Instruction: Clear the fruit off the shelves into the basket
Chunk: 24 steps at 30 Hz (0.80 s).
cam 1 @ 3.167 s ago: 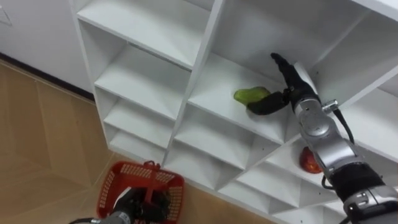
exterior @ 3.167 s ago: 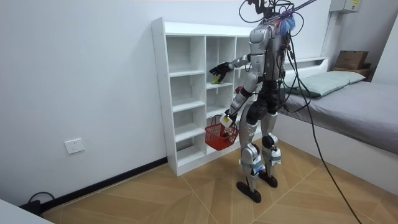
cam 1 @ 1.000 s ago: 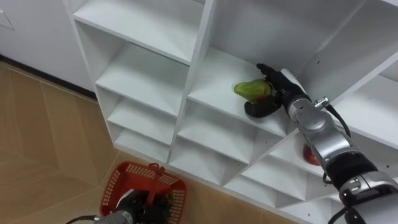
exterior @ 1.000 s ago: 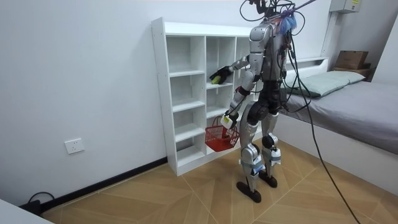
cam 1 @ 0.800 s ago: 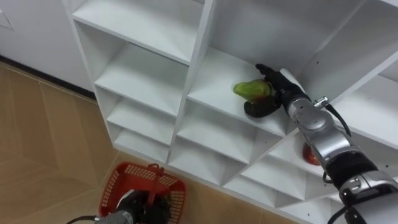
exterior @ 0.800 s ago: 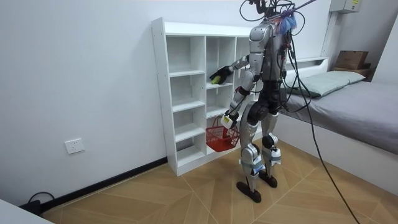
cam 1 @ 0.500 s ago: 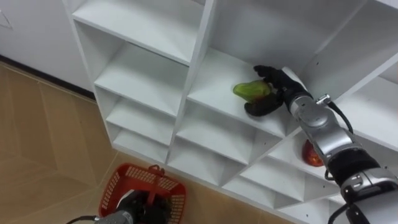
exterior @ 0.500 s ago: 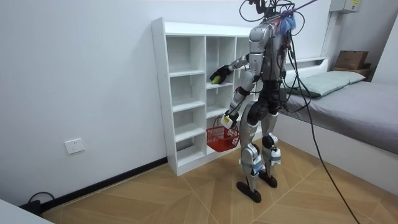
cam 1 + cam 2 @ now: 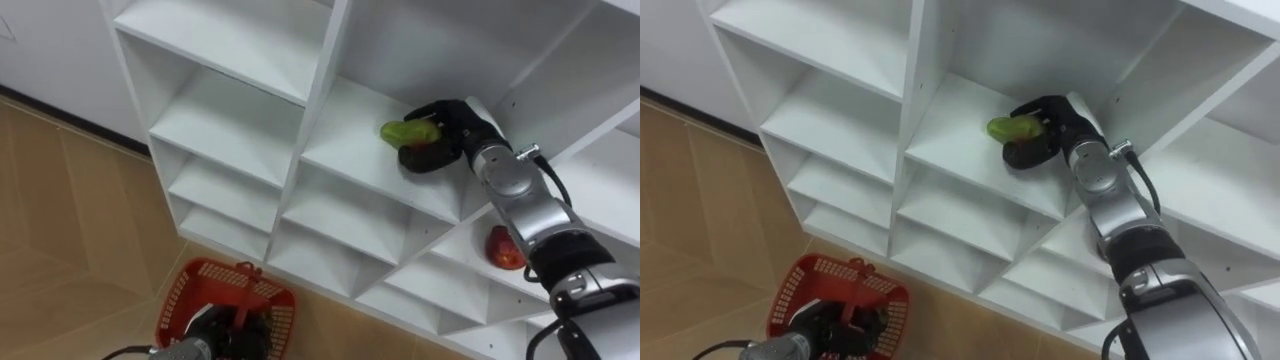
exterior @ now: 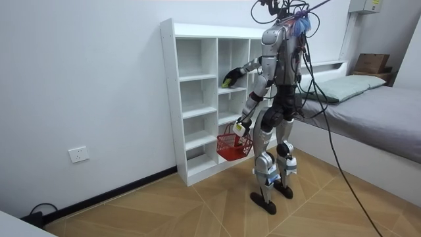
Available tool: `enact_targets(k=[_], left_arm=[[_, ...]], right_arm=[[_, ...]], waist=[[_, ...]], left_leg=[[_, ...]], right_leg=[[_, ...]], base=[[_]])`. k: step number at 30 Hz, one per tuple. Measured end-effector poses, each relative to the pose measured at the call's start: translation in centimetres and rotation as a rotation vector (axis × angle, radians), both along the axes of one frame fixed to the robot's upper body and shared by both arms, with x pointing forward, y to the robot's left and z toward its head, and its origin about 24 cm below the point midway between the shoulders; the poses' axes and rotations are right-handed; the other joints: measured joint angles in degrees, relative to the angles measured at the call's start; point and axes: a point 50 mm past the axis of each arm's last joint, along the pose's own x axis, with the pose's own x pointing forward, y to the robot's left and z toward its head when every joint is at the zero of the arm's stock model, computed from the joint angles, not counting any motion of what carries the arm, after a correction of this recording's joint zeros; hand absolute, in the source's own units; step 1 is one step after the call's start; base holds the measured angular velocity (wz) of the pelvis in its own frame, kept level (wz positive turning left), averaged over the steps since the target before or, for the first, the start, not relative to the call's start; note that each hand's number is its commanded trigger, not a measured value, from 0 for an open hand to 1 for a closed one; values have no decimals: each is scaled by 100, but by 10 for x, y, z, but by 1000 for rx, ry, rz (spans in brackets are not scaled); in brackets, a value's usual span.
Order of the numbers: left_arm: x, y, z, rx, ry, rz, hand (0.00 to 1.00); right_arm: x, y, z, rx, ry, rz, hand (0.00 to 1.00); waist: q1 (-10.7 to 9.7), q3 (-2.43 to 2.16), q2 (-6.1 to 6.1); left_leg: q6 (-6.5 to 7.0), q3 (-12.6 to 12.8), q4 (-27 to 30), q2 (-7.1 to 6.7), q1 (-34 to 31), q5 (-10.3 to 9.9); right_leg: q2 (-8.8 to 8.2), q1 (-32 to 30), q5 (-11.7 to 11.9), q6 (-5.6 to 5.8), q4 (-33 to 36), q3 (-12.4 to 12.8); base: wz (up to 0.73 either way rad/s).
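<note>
Low down before the bottom compartments of the tall white wooden shelf unit [image 9: 318, 90], a red plastic mesh basket [image 9: 200, 290] hangs from the left hand [image 9: 228, 335], whose fingers curl round its handle. On an upper shelf of the unit's middle column, a green pear-shaped fruit [image 9: 398, 131] is clasped by the right hand [image 9: 455, 125], fingers wrapped over it, thumb beneath. A shelf lower, in the unit's next column, lies a round red fruit [image 9: 505, 248].

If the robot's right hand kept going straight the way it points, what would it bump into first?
Its right hand grips the green fruit. Going on, it would probably hit the inner wall of that compartment of the white shelf, though depth is hard to judge.
</note>
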Motion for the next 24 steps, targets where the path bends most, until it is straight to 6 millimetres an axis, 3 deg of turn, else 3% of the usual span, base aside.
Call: enact_targets(k=[24], left_arm=[[2, -3, 1, 4, -3, -25, 100]], right_arm=[[0, 2, 0, 12, 0, 7, 100]], waist=[[-14, 8, 16]], left_leg=[[0, -10, -30, -1, 12, 0]], right_leg=[[4, 1, 0, 0, -4, -3]], base=[[0]])
